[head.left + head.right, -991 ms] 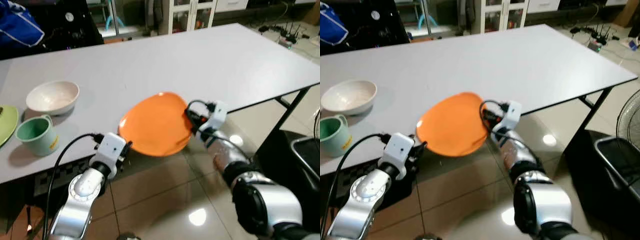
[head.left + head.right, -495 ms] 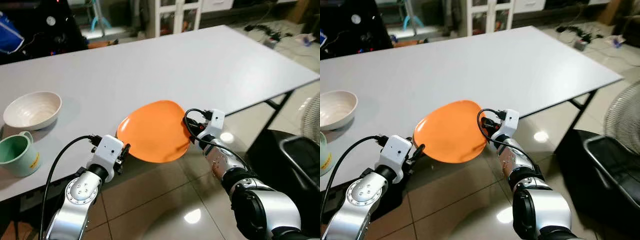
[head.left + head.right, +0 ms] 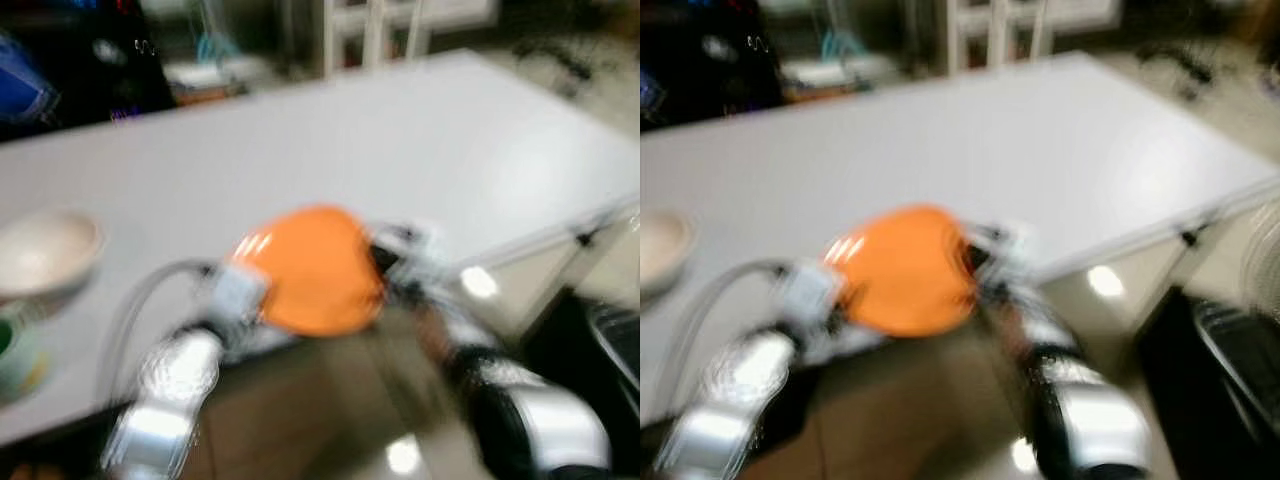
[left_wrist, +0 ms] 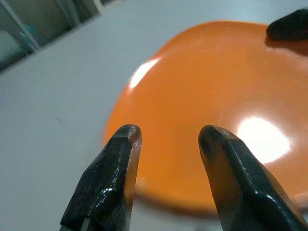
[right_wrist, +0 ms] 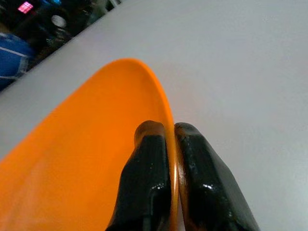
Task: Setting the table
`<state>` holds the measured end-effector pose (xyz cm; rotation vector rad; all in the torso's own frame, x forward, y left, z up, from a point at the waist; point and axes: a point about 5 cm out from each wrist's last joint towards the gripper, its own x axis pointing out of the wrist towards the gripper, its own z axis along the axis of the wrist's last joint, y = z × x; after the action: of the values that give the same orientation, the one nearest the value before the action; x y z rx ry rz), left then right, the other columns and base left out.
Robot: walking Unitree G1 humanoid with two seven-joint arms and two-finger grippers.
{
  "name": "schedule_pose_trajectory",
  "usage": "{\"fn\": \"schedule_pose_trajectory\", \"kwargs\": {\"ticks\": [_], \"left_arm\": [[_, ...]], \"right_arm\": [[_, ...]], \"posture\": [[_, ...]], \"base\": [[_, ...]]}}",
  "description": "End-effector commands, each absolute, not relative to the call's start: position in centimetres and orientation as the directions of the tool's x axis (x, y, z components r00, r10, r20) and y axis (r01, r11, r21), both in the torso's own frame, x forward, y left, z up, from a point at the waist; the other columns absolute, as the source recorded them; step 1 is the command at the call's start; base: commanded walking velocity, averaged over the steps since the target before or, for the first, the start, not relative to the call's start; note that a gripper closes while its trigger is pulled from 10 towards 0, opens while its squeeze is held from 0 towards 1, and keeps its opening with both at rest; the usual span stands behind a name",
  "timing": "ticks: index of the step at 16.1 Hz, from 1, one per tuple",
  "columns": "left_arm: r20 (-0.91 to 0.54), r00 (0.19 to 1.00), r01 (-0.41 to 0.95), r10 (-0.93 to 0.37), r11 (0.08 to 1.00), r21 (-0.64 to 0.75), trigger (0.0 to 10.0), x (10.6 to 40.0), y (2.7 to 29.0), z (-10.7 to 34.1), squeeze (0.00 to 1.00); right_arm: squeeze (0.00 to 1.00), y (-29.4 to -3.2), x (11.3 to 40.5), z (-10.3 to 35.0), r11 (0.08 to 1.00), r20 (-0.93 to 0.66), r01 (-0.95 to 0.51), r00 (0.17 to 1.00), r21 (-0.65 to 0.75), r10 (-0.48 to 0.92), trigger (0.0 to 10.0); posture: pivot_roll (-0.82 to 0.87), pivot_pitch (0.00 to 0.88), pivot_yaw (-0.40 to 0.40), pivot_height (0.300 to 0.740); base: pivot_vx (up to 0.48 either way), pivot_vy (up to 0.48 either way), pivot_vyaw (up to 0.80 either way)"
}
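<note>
An orange plate (image 3: pixel 315 270) is held tilted over the near edge of the grey table (image 3: pixel 350 130). My right gripper (image 5: pixel 172 139) is shut on the plate's right rim, one finger on each face of the plate (image 5: pixel 96 144). My left gripper (image 4: pixel 166 142) is open just before the left rim of the plate (image 4: pixel 216 86), with both fingers apart and not touching it. In the blurred head views the left gripper (image 3: pixel 248 290) sits at the plate's left side and the right gripper (image 3: pixel 388 262) at its right.
A white bowl (image 3: pixel 45 250) and a green mug (image 3: pixel 12 350) stand on the table at the far left. Tiled floor (image 3: pixel 350 400) lies below the table's front edge. A dark bin (image 3: pixel 615 340) stands at the right.
The head views have blurred and shifted, so the camera is moving. The plate stays in my right gripper, and my left gripper now sits closer to the plate's left rim.
</note>
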<state>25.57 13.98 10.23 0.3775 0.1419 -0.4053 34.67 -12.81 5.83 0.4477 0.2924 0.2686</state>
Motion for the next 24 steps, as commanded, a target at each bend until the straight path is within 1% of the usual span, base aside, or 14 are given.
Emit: {"fn": "schedule_pose_trajectory", "kwargs": {"ticks": [1, 3, 6, 9, 13, 15, 19, 22, 24], "left_arm": [[-0.239, 0.926, 0.367, -0.294, 0.852, 0.373, 10.0, 25.6, 15.8, 9.8, 0.00], [-0.222, 0.934, 0.344, -0.279, 0.871, 0.351, 10.0, 25.8, 15.7, 10.0, 0.00], [-0.221, 0.932, 0.352, -0.288, 0.864, 0.361, 10.0, 26.1, 15.6, 10.0, 0.00], [-0.216, 0.934, 0.348, -0.286, 0.868, 0.354, 10.0, 26.0, 15.6, 10.0, 0.00], [-0.224, 0.936, 0.338, -0.270, 0.867, 0.367, 10.0, 25.4, 16.5, 10.2, 0.00], [-0.230, 0.937, 0.333, -0.262, 0.867, 0.371, 10.0, 25.0, 16.9, 10.2, 0.00], [-0.234, 0.941, 0.319, -0.245, 0.871, 0.372, 10.0, 24.7, 17.1, 10.2, 0.00], [-0.239, 0.940, 0.319, -0.242, 0.870, 0.375, 10.0, 24.8, 17.1, 10.1, 0.00], [-0.242, 0.939, 0.323, -0.245, 0.871, 0.371, 10.0, 24.8, 16.9, 10.1, 0.00]], "right_arm": [[0.00, -10.5, 34.7, 6.1, 0.858, -0.215, -0.251, 0.901, 0.448, 0.377, 10.0], [0.00, -10.5, 34.7, 6.1, 0.859, -0.217, -0.254, 0.900, 0.445, 0.378, 10.0], [0.00, -10.6, 34.9, 6.3, 0.861, -0.218, -0.254, 0.900, 0.441, 0.377, 10.0], [0.00, -11.1, 35.0, 6.3, 0.872, -0.234, -0.216, 0.910, 0.440, 0.343, 10.0], [0.00, -11.4, 34.6, 5.2, 0.904, -0.322, -0.158, 0.898, 0.398, 0.299, 10.0], [0.00, -11.5, 34.5, 5.1, 0.915, -0.338, -0.135, 0.901, 0.380, 0.273, 10.0], [0.00, -10.6, 34.5, 5.2, 0.912, -0.335, -0.162, 0.894, 0.377, 0.297, 10.0], [0.00, -10.6, 34.5, 5.1, 0.915, -0.340, -0.169, 0.891, 0.366, 0.301, 10.0], [0.00, -10.7, 34.4, 5.0, 0.911, -0.340, -0.165, 0.890, 0.377, 0.303, 10.0]], "posture": [[0.24, 0.000, 0.008, 0.740], [0.24, 0.000, 0.009, 0.740], [0.24, 0.000, 0.006, 0.740], [0.25, 0.000, 0.008, 0.740], [0.29, 0.013, 0.014, 0.740], [0.29, 0.018, 0.012, 0.740], [0.30, 0.029, 0.007, 0.740], [0.29, 0.029, 0.009, 0.740], [0.29, 0.025, 0.009, 0.740]], "base": [[0.307, -0.364, 0.00], [0.000, 0.000, 0.00], [0.000, 0.000, 0.00], [0.000, 0.000, 0.00], [0.000, 0.000, 0.00], [0.000, 0.000, 0.00], [0.000, 0.000, 0.00], [0.000, 0.000, 0.00], [0.311, 0.000, 0.00]]}}
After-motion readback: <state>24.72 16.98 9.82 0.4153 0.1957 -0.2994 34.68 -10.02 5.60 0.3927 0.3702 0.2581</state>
